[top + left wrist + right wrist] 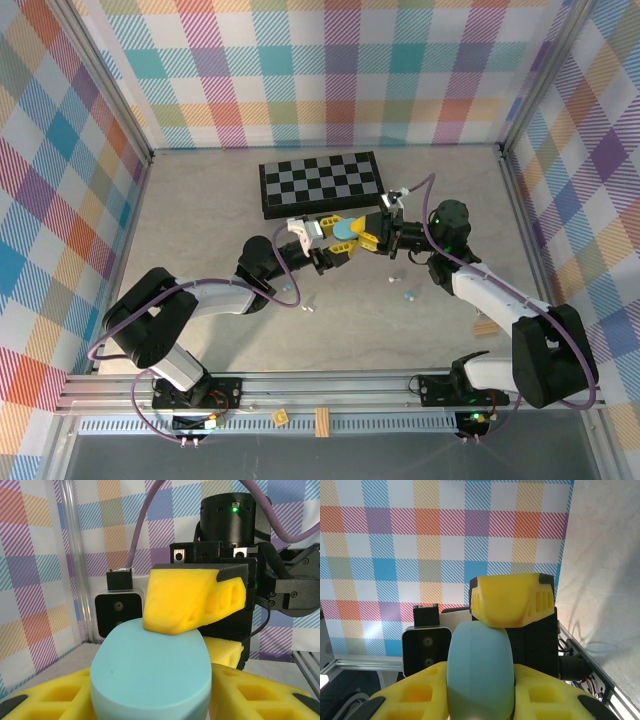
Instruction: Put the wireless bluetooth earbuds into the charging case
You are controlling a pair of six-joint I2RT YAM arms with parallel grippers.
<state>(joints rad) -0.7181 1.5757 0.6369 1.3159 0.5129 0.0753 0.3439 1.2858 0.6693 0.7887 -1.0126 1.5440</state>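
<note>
blue case gripped by left pincer and right pincer (mid-air); overhead, earbuds lie loose on table

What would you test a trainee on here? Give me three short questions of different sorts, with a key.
1. True or false: the left claw and the right claw both grip the blue case.
2. What lies behind the claws? A) checkerboard B) plate C) bowl
3. Fill in: the earbuds by the right arm lie on the ___.
Key: 1 true; 2 A; 3 table.
</note>
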